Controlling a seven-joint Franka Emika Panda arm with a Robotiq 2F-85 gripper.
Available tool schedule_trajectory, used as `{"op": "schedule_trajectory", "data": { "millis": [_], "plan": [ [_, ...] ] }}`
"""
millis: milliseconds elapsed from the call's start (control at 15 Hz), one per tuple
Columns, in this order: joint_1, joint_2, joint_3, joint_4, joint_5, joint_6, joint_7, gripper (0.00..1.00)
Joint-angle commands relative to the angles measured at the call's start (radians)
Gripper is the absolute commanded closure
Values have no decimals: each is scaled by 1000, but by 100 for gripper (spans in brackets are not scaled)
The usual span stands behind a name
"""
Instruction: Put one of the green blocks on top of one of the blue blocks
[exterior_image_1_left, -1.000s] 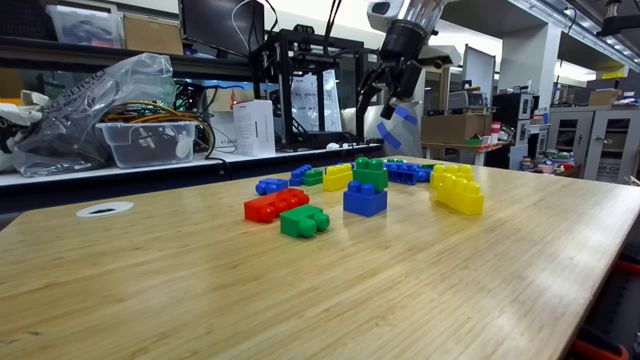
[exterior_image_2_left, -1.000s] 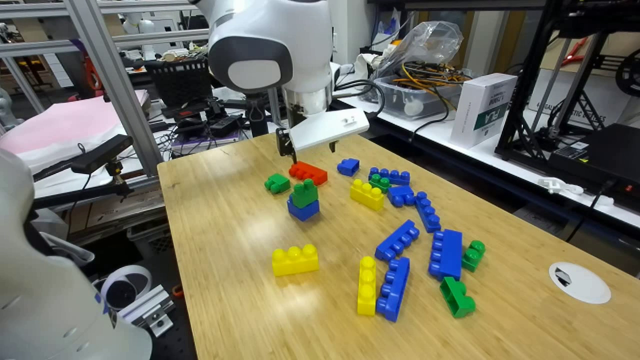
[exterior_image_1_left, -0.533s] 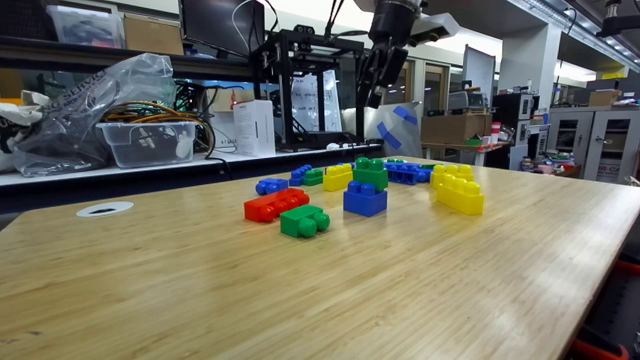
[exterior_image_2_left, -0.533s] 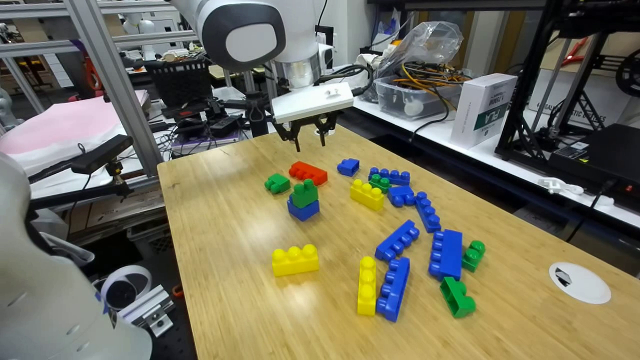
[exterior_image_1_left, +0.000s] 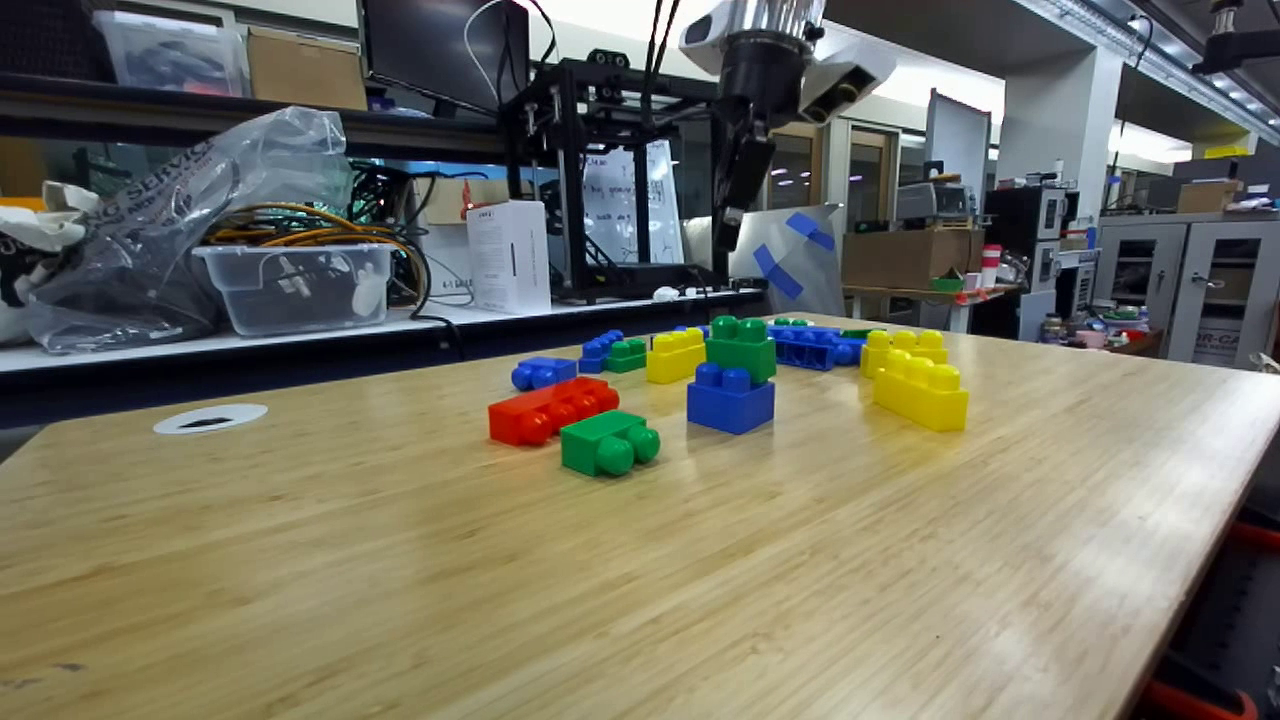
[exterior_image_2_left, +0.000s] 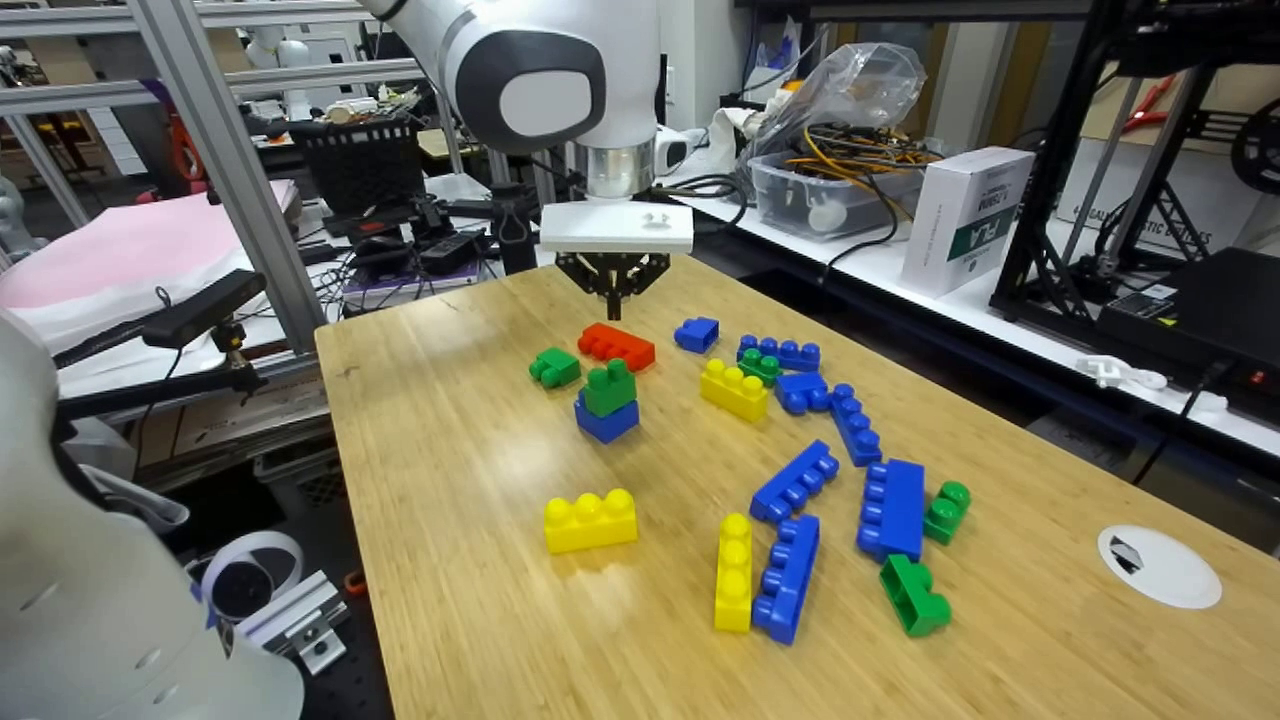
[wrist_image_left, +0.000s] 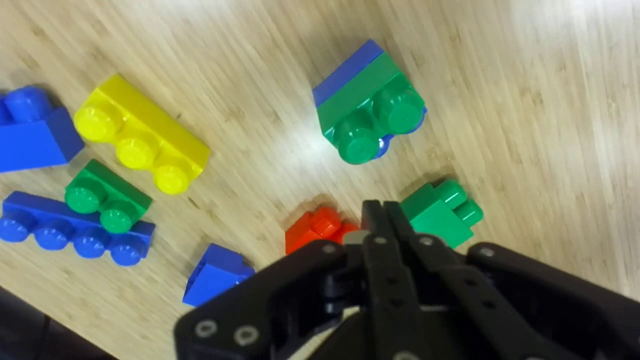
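A small green block (exterior_image_1_left: 740, 356) rests on a chunky blue block (exterior_image_1_left: 730, 408), in both exterior views. It sits off-centre: two blue studs show beside it. From above, in the wrist view, the green block (wrist_image_left: 365, 95) covers most of the blue block (wrist_image_left: 345, 75), leaving a blue strip and part of a stud visible. Well above the table, apart from every block, hangs my gripper (exterior_image_2_left: 614, 308). In the wrist view the gripper (wrist_image_left: 382, 206) is shut, its fingertips together with nothing between them.
Near the stack lie a red block (exterior_image_2_left: 616, 346) and another green block (exterior_image_2_left: 555, 367) on its side. A yellow block (exterior_image_2_left: 590, 520) and several blue, yellow and green ones spread over the table (exterior_image_2_left: 470, 600). A shelf with a clear bin (exterior_image_1_left: 300, 290) runs behind.
My gripper has gone from wide open to shut. The hand has swung and levelled, shifting a little to the left in an exterior view. The stacked blocks have stayed in place.
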Motion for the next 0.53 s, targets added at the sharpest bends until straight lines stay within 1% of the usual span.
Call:
{"op": "schedule_trajectory", "data": {
  "millis": [0,467],
  "plan": [
    [-4,85,-9,70,13,-56,72,100],
    [-20,198,13,123,5,-89,164,100]
  ]
}}
